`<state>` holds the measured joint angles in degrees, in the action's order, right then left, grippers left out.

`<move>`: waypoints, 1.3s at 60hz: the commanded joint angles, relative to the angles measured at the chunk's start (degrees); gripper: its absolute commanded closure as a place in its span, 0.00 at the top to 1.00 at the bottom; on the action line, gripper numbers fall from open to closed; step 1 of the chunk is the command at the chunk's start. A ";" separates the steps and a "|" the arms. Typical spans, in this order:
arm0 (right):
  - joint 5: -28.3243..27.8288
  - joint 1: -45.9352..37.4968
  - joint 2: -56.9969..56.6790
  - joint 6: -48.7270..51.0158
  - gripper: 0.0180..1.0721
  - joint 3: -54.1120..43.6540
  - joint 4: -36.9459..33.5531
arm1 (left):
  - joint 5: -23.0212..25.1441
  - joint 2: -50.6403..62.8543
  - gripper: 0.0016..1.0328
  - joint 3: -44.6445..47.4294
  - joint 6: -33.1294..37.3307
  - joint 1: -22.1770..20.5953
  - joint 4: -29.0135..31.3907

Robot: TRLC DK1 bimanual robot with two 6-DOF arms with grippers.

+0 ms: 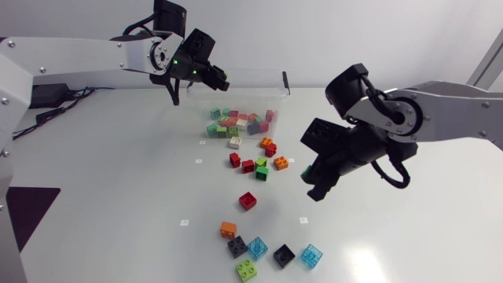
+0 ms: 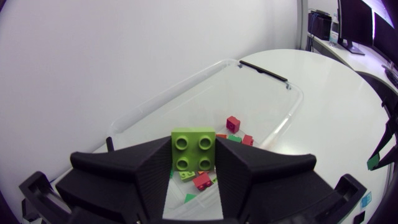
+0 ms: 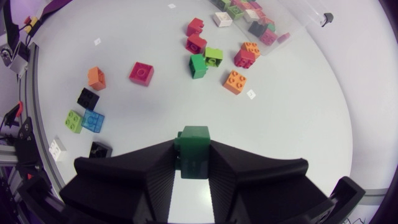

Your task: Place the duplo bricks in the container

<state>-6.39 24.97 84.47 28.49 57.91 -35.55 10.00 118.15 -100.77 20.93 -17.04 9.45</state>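
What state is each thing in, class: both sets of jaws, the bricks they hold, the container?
left jaws: shut on lime brick, over the container.
right jaws: shut on dark green brick, above the table.
container: lidless, assorted bricks inside.
loose bricks: scattered on the table, outside the container.

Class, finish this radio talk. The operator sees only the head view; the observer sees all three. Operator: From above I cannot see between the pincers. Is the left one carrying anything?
Observer: Yes, the left pincer is shut on a lime green brick, one finger on each side.
Operator: And the right one?
Observer: The right pincer is shut on a dark green brick.
Operator: Where is the container from the left wrist?
Observer: The clear container lies just ahead of the lime green brick, with a small red brick inside it.
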 commanded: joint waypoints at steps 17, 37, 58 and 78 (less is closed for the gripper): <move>-3.45 -2.12 9.14 -7.66 0.27 14.78 5.23 | -0.77 -2.84 0.95 1.28 -1.94 0.78 -4.00; -5.21 -2.65 17.93 -12.67 0.27 27.96 10.15 | 3.80 -19.45 0.95 20.97 7.37 0.95 -6.29; -5.12 -3.00 25.92 -16.10 0.27 37.28 14.19 | 10.39 -30.87 0.95 39.16 23.11 -1.60 0.21; -4.68 -3.44 31.55 -17.86 0.27 44.48 15.07 | 10.92 -33.42 0.95 47.16 33.39 -6.61 7.69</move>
<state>-11.31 21.93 113.67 12.29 100.40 -20.99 20.60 85.58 -55.94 50.81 -22.70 15.64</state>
